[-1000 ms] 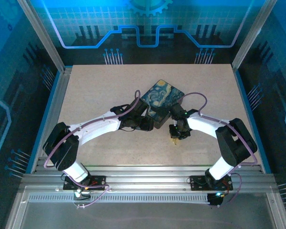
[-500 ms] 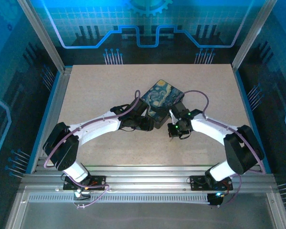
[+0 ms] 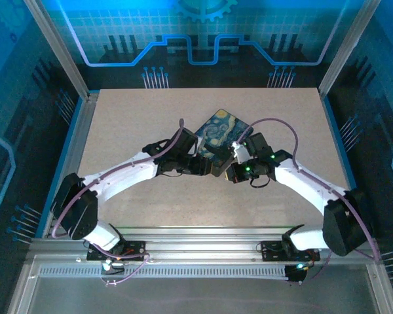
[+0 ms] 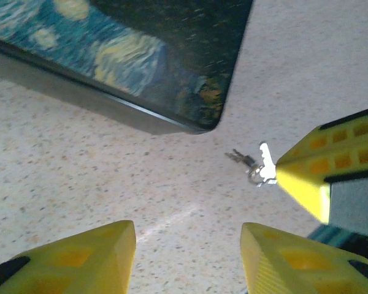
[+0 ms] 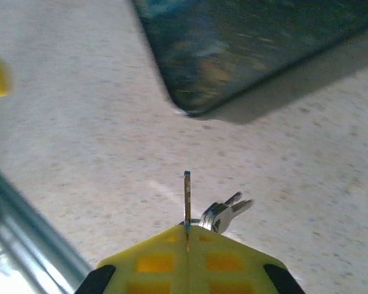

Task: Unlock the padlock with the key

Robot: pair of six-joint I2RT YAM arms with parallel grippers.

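Thin dark-grey metal key [image 5: 187,191], pinched edge-on between the closed yellow fingertips of the right gripper [image 5: 187,231], blade sticking straight out past the tips. Hanging just beside it, a small silvery ring with a second bright key [image 5: 224,213], well above the surface; whether touching it, cannot tell. Just beyond the key and apart from it, the rounded near corner of the flat black box with the blue-and-yellow swirling painted lid [image 4: 129,55], lying flat on the speckled beige table [image 3: 137,131]. Seen from the left wrist: key at the very tip of the right gripper's yellow finger, near that box corner, over bare table. Left gripper [image 4: 187,245] facing it from the other side, yellow fingers partly open, bare table showing in the gap, well above the surface. From above: both arms bent inward, grippers near each other at the box's near edge, the left one just beside the box's left side.
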